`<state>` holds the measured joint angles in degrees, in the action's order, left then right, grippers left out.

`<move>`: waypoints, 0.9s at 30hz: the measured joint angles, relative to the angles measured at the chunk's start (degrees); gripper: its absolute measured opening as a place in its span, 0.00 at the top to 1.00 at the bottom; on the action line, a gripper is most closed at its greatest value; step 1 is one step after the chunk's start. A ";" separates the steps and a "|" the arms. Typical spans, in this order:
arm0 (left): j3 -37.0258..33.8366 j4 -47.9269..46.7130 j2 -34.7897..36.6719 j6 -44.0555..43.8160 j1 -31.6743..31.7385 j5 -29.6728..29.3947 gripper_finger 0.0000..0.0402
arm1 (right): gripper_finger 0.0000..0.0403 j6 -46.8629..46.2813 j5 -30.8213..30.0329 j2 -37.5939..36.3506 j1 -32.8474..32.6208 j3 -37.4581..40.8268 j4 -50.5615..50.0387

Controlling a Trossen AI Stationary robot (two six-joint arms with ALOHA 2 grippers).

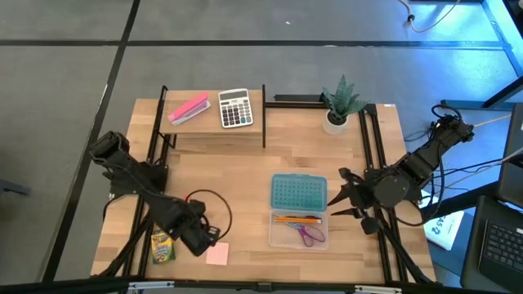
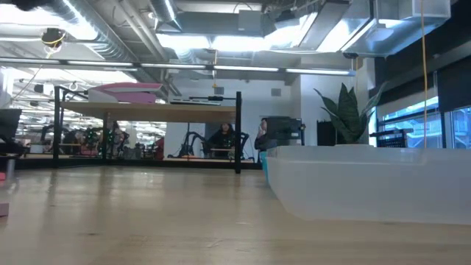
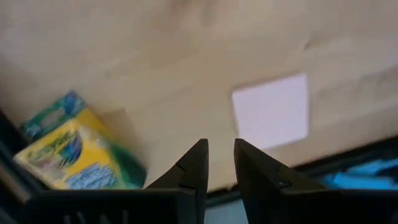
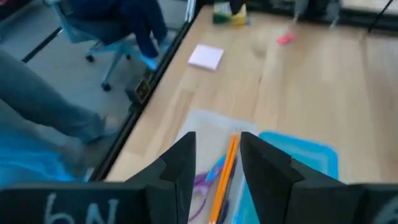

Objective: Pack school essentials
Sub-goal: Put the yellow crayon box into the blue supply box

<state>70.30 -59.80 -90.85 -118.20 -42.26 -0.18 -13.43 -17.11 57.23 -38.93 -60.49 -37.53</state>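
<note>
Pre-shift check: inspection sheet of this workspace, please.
Surface: wooden table, dry, unmarked.
Job's things: orange pencils and purple scissors in the clear box, teal lid open; crayon box and pink notepad on the table by the left arm.
Clutter: calculator and pink block on the shelf; potted plant.
Grippers: left gripper empty between crayon box and notepad; right gripper empty, above the box.
Cables: black loop on the left arm.
Surroundings: seated person at the table edge.

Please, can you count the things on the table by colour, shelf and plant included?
Pink: 3, stapler-like block, notepad, small pink piece
Grey-white: 1, calculator
Yellow-green: 1, crayon box
Orange: 2, pencils
Purple: 1, scissors
Clear with teal lid: 1, case
Green: 1, plant
Total: at least 10
</note>
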 joint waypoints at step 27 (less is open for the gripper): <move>-10.05 6.74 -0.26 10.78 -14.07 9.69 0.83 | 0.68 -1.21 -9.41 0.00 8.84 0.00 -0.12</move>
<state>60.25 -53.06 -91.11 -107.43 -56.33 9.50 -14.63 -26.52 57.23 -30.09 -60.49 -37.65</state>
